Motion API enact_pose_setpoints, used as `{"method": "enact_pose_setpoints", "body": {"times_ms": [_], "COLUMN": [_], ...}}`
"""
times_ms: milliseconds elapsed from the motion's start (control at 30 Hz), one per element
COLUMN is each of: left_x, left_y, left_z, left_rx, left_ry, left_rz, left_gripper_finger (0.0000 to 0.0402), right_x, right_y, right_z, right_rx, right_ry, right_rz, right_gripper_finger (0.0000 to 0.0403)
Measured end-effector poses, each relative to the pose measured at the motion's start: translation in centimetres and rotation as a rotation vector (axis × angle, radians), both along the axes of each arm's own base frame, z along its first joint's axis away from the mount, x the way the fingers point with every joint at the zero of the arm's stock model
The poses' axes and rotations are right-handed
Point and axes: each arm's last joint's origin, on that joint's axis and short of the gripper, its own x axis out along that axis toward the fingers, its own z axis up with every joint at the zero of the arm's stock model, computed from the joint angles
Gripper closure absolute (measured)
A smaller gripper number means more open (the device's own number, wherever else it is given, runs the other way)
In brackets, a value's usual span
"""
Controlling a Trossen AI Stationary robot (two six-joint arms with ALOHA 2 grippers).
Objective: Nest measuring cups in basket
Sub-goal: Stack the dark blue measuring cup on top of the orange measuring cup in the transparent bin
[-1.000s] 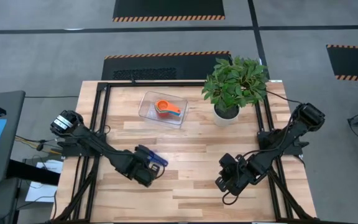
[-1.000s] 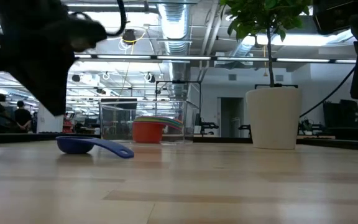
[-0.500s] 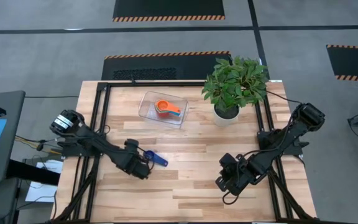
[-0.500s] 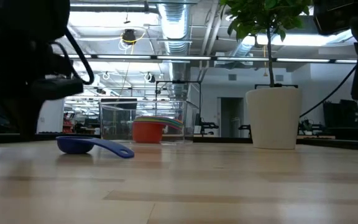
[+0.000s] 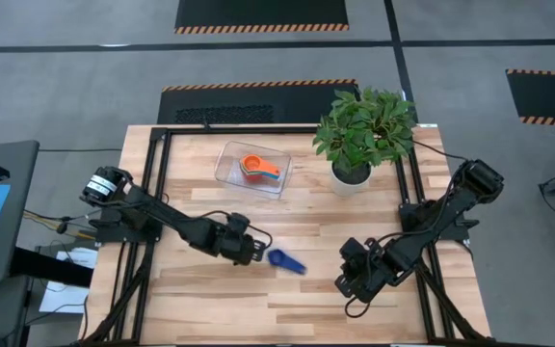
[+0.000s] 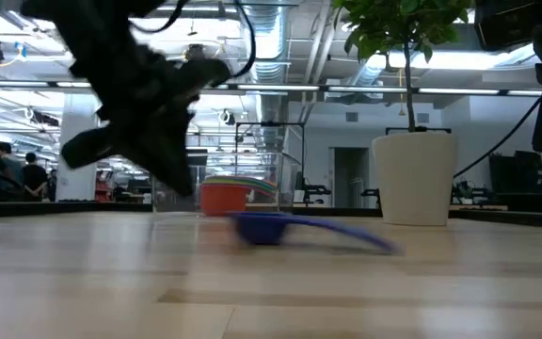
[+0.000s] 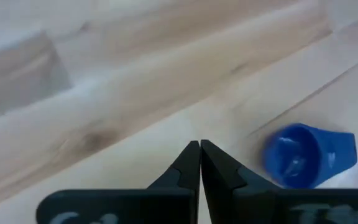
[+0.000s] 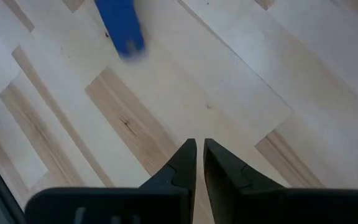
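On table centre, blue measuring cup (image 5: 285, 260) lies loose beside left gripper (image 5: 249, 253), fingers pressed together, nothing held. Regrasp judged needed before basket (image 5: 227, 170). Right gripper (image 5: 343, 284) parked, nearly closed, empty.

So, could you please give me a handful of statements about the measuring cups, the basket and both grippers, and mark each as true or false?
1. The dark blue plastic measuring cup lies on the wooden table, outside the clear plastic basket. True.
2. The left gripper is holding the dark blue cup. False: its fingers are shut on nothing, and the cup lies beside them.
3. An orange round scoop sits on top of the nested cups in the basket. True.
4. The right gripper is reaching into the basket. False: it hangs over bare table near the right front.
5. The white pot with the green plant stands inside the basket. False: it stands to the basket's right.
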Motion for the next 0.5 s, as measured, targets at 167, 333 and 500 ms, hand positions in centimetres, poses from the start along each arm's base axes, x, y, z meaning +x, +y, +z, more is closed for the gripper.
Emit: {"method": "enact_pose_setpoints", "body": {"times_ms": [167, 333, 500], "left_x": [0.7, -0.4, -1.7], "left_y": [-0.5, -1.1, -2.5], "left_z": [2.5, 4.1, 5.2], "left_rx": [0.059, 0.049, 0.007], "left_ry": [0.068, 0.258, 0.412], "left_rz": [-0.041, -0.114, -0.212], "left_gripper_finger": [0.0401, 0.0401, 0.0401], "right_x": [0.0, -0.2, 0.7], "right_y": [0.2, 0.3, 0.4], "right_z": [0.0, 0.0, 0.3], "right_rx": [0.007, 0.005, -0.029], "right_ry": [-0.008, -0.008, -0.092], "right_rz": [0.007, 0.014, 0.055], "right_gripper_finger": [0.0346, 0.0346, 0.0346]}}
